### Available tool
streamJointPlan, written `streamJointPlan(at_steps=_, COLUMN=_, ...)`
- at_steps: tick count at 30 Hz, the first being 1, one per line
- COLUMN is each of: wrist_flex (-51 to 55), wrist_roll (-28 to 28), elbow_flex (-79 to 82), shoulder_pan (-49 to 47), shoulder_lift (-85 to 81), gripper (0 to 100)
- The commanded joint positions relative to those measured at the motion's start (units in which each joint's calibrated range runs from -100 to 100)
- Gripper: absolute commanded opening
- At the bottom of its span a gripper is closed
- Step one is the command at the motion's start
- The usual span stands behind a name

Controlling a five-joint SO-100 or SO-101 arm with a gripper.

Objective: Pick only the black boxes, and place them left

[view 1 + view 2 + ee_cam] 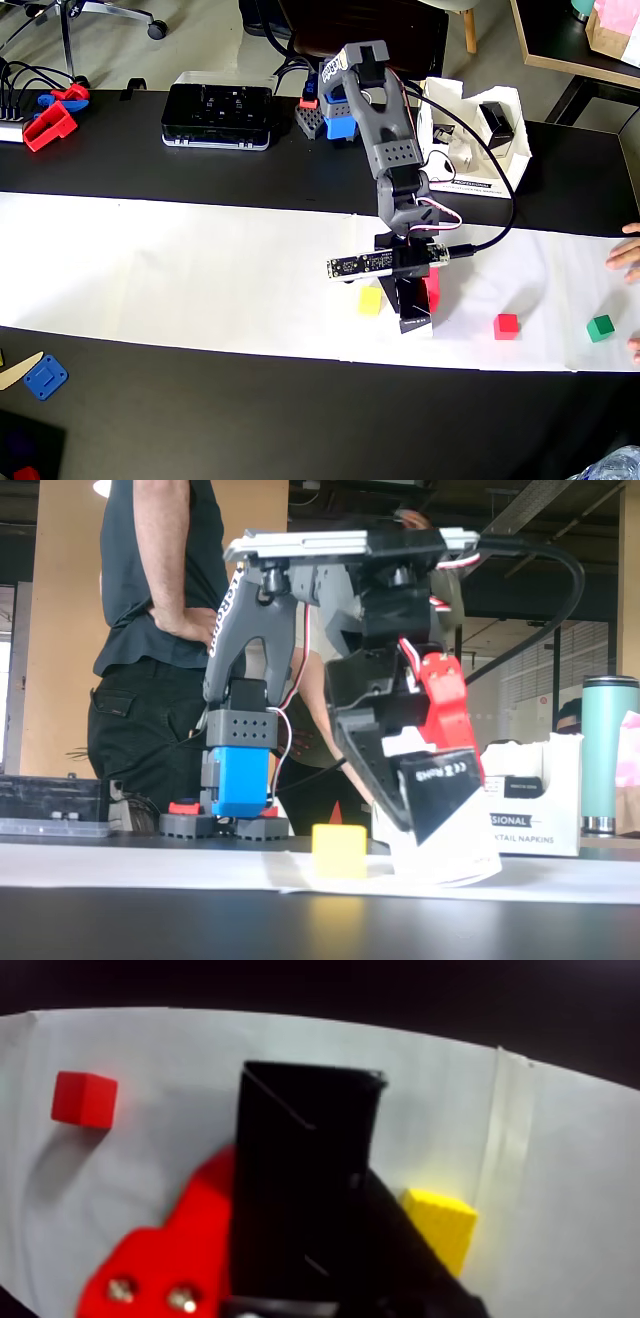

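One black box (417, 318) with a white lower band stands tilted on the white paper strip (150, 270), just right of the yellow cube (370, 300). My gripper (414, 300) is shut on it. In the fixed view the box (445, 805) leans between the red finger (445, 705) and the black finger (365, 760), and its white base touches the paper. The wrist view shows the box (300, 1169) filling the centre, with the red finger (181, 1255) on its left and the black finger (405, 1265) on its right.
A red cube (506, 326) and a green cube (600, 328) lie to the right on the paper. A person's hand (625, 255) reaches in at the right edge. Behind the arm stand a flat black device case (218, 115) and a white napkin box (470, 130).
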Motion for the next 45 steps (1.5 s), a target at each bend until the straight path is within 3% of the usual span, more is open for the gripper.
streamJointPlan(at_steps=1, wrist_flex=1.52, wrist_roll=-0.78, elbow_flex=-0.75, shoulder_pan=-2.54, shoulder_lift=-2.85, gripper=6)
streamJointPlan(at_steps=7, wrist_flex=25.68, wrist_roll=-5.72, elbow_flex=-2.25, shoulder_pan=-8.78, shoulder_lift=-20.4, gripper=6)
streamJointPlan(at_steps=16, wrist_flex=34.98, wrist_roll=-9.46, elbow_flex=-2.16, shoulder_pan=-22.46, shoulder_lift=-40.23, gripper=6)
streamJointPlan(at_steps=28, wrist_flex=53.5, wrist_roll=-15.57, elbow_flex=-1.1, shoulder_pan=-53.3, shoulder_lift=-52.24, gripper=6)
streamJointPlan(at_steps=35, wrist_flex=52.95, wrist_roll=-15.93, elbow_flex=16.54, shoulder_pan=-58.75, shoulder_lift=-53.03, gripper=7)
streamJointPlan(at_steps=41, wrist_flex=40.39, wrist_roll=-15.83, elbow_flex=27.45, shoulder_pan=-59.62, shoulder_lift=-53.03, gripper=7)
streamJointPlan(at_steps=43, wrist_flex=36.57, wrist_roll=-15.78, elbow_flex=28.24, shoulder_pan=-59.71, shoulder_lift=-53.03, gripper=13)
streamJointPlan(at_steps=45, wrist_flex=35.3, wrist_roll=-15.78, elbow_flex=28.24, shoulder_pan=-59.88, shoulder_lift=-53.03, gripper=27)
